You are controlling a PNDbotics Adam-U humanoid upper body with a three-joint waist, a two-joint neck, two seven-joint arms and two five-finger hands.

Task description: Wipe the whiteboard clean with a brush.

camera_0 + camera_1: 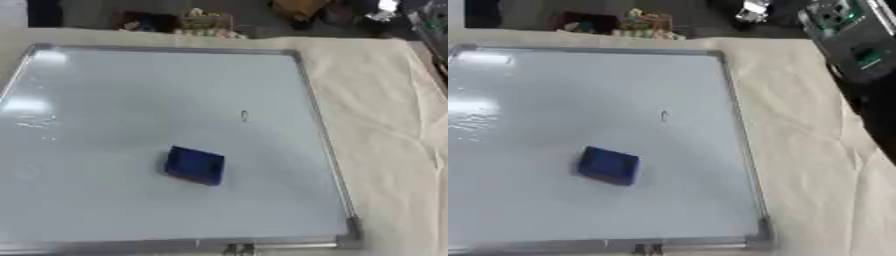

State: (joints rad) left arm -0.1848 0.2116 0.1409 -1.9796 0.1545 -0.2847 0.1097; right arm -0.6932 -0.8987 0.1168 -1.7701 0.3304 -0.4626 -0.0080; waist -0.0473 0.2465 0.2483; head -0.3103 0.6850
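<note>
No fingers in either view, so impossible to tell spread or curled; only a dark arm entering upper right, hence nearer from the right; whiteboard flat on the cloth-draped surface; blue brush lower-centre, long axis slanting; small dark mark just beyond.

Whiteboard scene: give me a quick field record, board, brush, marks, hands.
board: whiteboard lying flat on a beige cloth, metal frame
brush: blue block resting on the board, below centre, nothing touching it
marks: one small dark mark up and right of the brush; rest looks clean apart from glare
hands: neither hand shows; a dark arm part enters at the upper right in the right eye view
</note>
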